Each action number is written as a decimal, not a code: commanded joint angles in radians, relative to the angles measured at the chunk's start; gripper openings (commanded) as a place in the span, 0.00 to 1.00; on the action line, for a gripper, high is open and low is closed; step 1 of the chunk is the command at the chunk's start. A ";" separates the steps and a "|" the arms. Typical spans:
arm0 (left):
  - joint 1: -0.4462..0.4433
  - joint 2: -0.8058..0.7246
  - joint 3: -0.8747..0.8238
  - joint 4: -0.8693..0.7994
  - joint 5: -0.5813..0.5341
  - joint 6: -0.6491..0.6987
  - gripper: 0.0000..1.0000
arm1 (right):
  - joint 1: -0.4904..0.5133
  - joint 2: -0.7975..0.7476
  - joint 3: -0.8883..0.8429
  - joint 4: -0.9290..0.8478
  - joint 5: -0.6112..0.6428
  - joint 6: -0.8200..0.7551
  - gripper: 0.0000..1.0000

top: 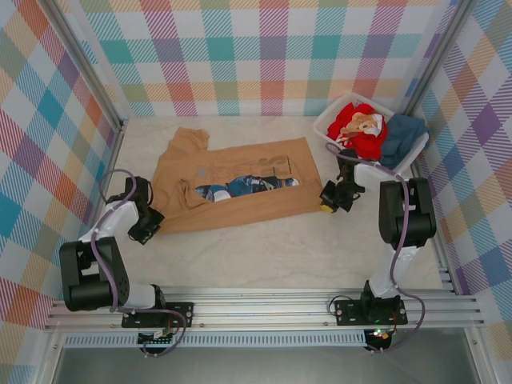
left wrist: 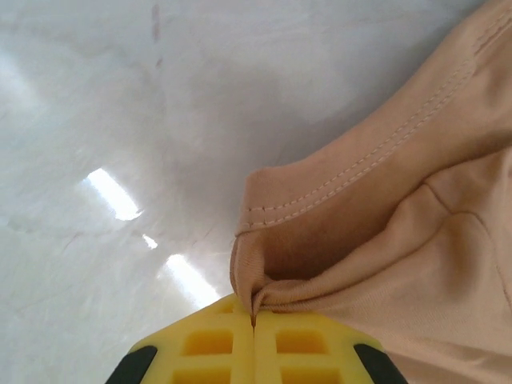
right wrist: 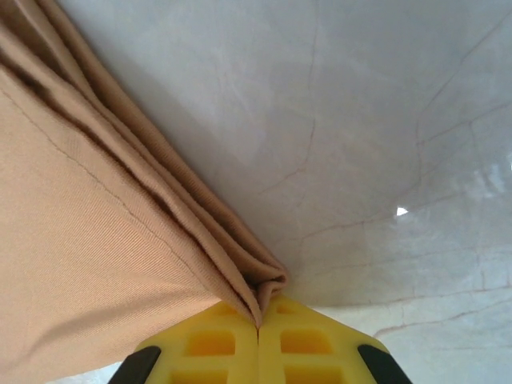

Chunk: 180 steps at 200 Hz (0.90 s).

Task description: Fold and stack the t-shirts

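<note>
While the red shirt [top: 352, 126] and the teal shirt [top: 405, 133] are lying in the basket [top: 326, 125], the tan shirt [top: 232, 188] is lying partly folded on the surface [top: 256, 256] just left of the basket. The left gripper [left wrist: 254, 324] and the right gripper [right wrist: 258, 328] are each clamping one corner. The fold appears underway, with the next move calling for both corners dragged toward the front edge of the table.
</note>
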 commanded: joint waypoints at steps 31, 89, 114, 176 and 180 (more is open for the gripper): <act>0.001 -0.092 -0.108 -0.152 -0.024 -0.042 0.00 | 0.040 -0.149 -0.155 -0.088 0.050 0.068 0.00; -0.022 -0.133 -0.123 -0.206 -0.056 -0.113 0.00 | 0.092 -0.324 -0.306 -0.199 0.066 0.178 0.00; -0.027 -0.133 -0.120 -0.214 -0.060 -0.138 0.00 | 0.101 -0.384 -0.376 -0.240 0.049 0.231 0.00; -0.040 -0.150 -0.126 -0.233 -0.066 -0.128 0.11 | 0.101 -0.428 -0.431 -0.270 0.032 0.262 0.18; -0.044 -0.154 -0.117 -0.243 -0.070 -0.129 0.18 | 0.101 -0.435 -0.428 -0.275 0.037 0.262 0.24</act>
